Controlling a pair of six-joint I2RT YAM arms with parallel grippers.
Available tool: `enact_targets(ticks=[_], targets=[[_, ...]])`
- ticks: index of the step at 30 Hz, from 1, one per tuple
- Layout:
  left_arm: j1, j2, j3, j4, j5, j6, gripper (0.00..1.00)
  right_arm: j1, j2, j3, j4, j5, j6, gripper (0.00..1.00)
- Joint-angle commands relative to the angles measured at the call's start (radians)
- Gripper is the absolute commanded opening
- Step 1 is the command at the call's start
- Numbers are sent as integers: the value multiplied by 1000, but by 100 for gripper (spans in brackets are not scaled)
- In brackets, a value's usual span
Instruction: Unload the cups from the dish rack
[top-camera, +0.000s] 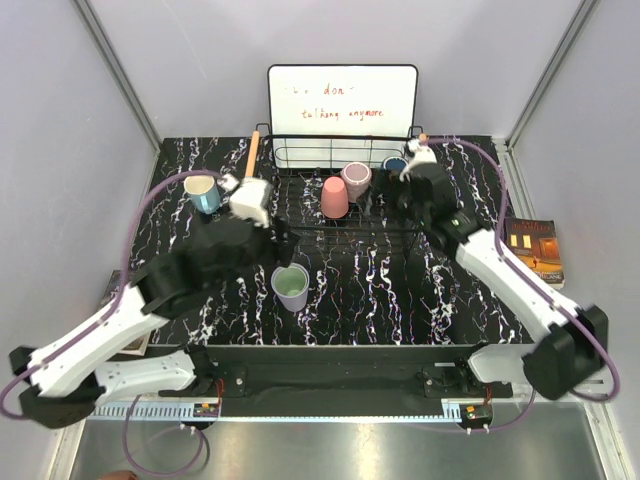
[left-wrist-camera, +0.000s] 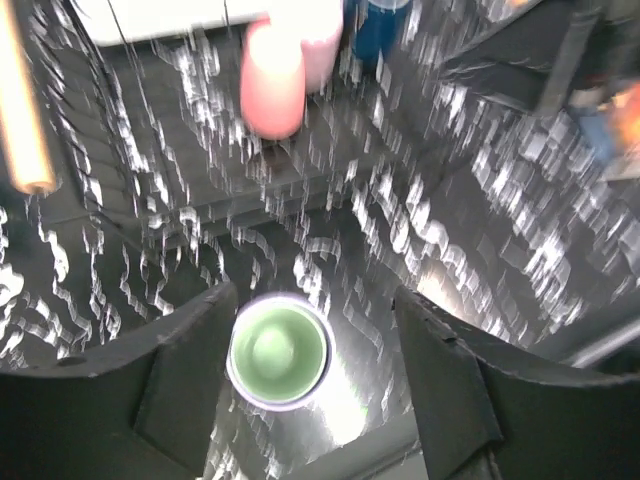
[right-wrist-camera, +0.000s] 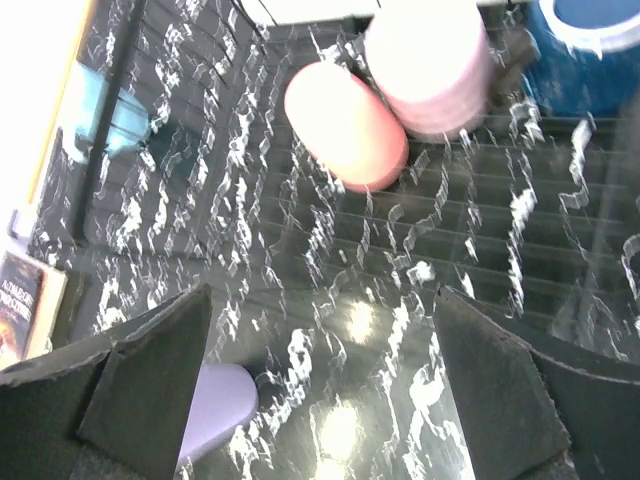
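Left gripper (left-wrist-camera: 312, 335) hovers open well above the upright lavender cup (left-wrist-camera: 278, 352), not touching it. Right gripper (right-wrist-camera: 322, 300) gapes wide; the salmon pink cup (right-wrist-camera: 345, 125) ahead looks light, rigid, slick: pinch its sides.

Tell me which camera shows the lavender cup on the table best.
Top external: the lavender cup stands whole and sharp, upright on the table in front of the dish rack. The left wrist view looks down into its green inside. The right wrist view catches only its side, partly behind a finger.
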Motion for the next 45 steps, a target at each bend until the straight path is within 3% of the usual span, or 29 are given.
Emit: enact_targets(ticks=[1,7,12,25,41,44,45], targets=[[-1,-108,-123,201,-113,-28,71,19,162,225,-6,-21,-45,100],[-1,-88,-131,167,-96,-26,72,62,496,536,-152,51,-129,100],[-1,-83,-147,166,-88,-40,72,73,634,674,-212,89,-134,100],[-1,-65,-181,210,-62,-45,72,79,822,764,-229,133,-172,100],[-1,-56,-220,227,-51,-60,72,79,940,817,-229,70,-163,99],[-1,-49,-224,230,-47,-64,72,81,951,817,-227,65,-166,95],[-1,-49,-226,230,-45,-66,72,81,951,816,-227,61,-169,84]])
